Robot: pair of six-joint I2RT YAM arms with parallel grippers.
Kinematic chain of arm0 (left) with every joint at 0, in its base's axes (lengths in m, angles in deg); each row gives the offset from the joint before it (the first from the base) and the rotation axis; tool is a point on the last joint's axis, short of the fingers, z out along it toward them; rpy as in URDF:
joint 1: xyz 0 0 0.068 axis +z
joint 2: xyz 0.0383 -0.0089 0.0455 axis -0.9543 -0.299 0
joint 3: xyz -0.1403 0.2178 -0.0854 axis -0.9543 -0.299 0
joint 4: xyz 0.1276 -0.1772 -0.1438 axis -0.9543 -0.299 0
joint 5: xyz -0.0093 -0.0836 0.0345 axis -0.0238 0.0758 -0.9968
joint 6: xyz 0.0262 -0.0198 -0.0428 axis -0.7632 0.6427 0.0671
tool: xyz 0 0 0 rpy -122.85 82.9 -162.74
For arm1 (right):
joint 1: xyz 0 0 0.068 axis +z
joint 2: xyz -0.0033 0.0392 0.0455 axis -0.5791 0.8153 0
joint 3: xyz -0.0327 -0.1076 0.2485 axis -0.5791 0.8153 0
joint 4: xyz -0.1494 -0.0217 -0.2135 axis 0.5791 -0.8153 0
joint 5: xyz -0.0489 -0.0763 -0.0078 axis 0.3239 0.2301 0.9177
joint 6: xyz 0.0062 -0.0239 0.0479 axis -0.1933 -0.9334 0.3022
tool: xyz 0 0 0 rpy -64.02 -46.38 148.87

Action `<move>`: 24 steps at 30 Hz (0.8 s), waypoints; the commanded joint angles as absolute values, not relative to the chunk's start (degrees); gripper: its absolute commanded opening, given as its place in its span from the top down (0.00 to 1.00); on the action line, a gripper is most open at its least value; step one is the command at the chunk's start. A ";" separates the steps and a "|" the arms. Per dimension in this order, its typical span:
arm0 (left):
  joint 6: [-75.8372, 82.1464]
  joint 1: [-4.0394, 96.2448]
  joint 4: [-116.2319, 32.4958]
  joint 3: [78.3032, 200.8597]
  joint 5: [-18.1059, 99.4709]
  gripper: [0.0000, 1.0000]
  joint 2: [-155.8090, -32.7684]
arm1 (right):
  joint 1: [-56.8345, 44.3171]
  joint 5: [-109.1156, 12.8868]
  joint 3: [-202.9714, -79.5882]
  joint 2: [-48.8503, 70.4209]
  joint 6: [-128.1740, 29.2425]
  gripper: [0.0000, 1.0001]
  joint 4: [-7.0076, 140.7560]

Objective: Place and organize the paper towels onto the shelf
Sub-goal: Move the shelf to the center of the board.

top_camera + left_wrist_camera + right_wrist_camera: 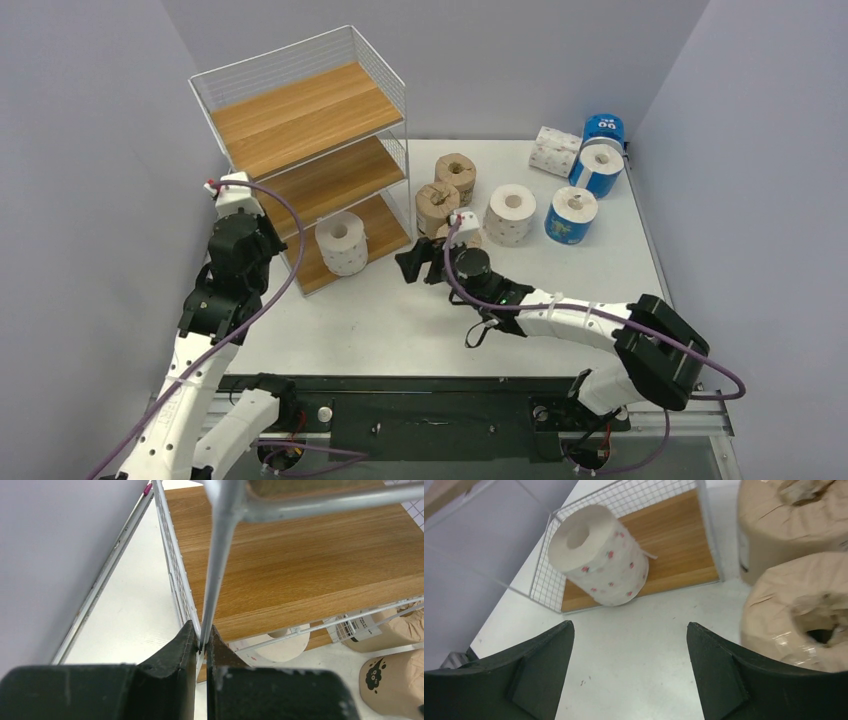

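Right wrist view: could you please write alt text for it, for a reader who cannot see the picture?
The open right gripper hovers over the white table, its two black fingers framing a white paper towel roll with small red prints that stands on the bottom board of the shelf. Two brown-wrapped rolls stand on the table at the right.

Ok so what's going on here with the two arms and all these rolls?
They're filling the wire shelf. The left end effector is shut on its front corner post. The right end effector is open and empty, over the table beside the brown-wrapped rolls. One white roll stands on the bottom board; the blue rolls and other white ones sit on the table.
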State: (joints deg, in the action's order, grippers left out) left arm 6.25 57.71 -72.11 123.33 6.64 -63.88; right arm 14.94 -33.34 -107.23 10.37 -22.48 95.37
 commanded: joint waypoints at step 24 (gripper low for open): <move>19.22 54.03 -72.16 118.23 9.82 1.00 -59.09 | 29.21 -19.92 -133.99 44.13 -26.26 0.22 91.71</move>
State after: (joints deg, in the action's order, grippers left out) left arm 10.89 55.43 -67.48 116.75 3.43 -57.78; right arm 28.84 -23.74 -129.26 41.14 -27.22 94.12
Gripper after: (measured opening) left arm 0.044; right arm 0.778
